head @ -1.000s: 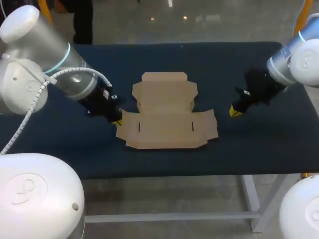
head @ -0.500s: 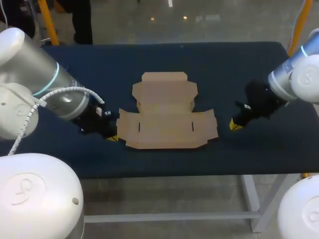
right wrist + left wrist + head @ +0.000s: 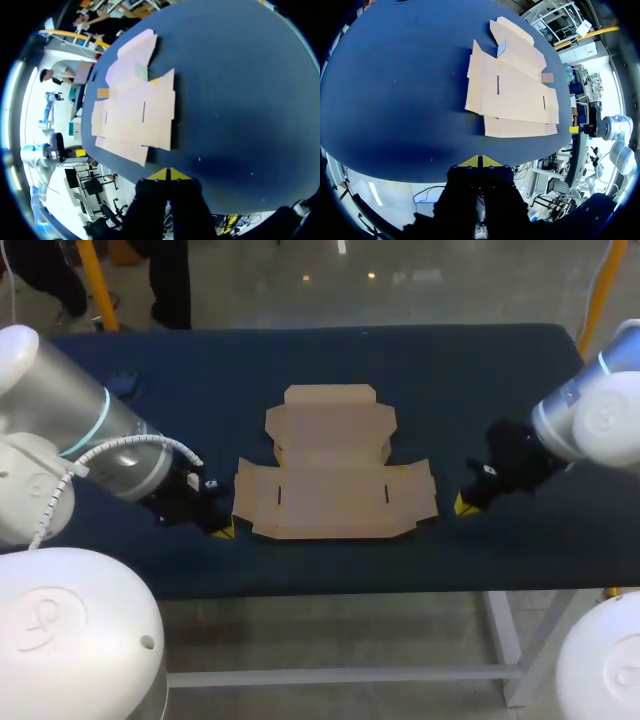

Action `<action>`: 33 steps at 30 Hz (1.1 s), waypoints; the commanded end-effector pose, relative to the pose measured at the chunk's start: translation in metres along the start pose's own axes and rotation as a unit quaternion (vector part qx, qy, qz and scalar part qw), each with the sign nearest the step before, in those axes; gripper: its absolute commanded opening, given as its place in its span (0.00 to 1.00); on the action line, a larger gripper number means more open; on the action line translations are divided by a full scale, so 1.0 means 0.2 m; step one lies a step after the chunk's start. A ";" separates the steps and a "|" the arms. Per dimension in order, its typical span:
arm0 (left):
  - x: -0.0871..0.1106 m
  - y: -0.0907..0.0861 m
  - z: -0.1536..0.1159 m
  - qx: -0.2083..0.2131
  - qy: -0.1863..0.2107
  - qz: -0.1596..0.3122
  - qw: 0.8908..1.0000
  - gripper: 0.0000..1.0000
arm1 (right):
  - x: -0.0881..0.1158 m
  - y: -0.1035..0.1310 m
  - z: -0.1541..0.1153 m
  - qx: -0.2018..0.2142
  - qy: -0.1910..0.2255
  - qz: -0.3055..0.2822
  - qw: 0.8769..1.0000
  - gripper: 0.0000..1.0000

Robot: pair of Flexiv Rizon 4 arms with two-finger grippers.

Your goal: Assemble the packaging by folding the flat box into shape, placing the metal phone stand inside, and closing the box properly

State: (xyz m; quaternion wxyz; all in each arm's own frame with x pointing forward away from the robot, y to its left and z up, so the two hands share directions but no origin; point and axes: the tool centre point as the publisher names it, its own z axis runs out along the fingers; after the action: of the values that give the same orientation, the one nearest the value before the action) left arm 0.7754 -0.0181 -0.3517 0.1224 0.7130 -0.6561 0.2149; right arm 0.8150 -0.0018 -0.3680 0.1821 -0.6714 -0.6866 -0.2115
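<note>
Box lying flat mid-table, both grippers closed and empty on either side of it.

The cardboard is fully unfolded on the dark blue table, with its flaps spread and two short slots in the wide panel. My left gripper sits low just off the box's near left corner, clear of it. In the left wrist view its yellow tips are pressed together with nothing between them, and the box is ahead. My right gripper sits just beside the right flap. I can't tell if it touches. Its tips are also together and hold nothing.
</note>
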 end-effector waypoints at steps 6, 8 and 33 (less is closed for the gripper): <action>-0.01 -0.01 0.10 0.003 0.005 -0.004 1.000 0.00 | 0.00 -0.02 0.07 -0.002 0.003 0.009 1.000 0.00; -0.01 -0.01 0.11 0.004 0.006 -0.004 1.000 0.00 | 0.00 -0.02 0.10 -0.003 0.003 0.012 1.000 0.00; -0.05 -0.10 0.25 0.005 0.027 -0.006 1.000 0.00 | 0.07 0.00 0.28 -0.017 0.024 0.020 0.999 0.00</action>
State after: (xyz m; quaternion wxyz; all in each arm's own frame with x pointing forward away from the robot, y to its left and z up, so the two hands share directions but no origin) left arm 0.7960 -0.0296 -0.3919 0.1359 0.7119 -0.6465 0.2381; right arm 0.8146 0.0410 -0.4047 0.1883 -0.6842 -0.6647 -0.2338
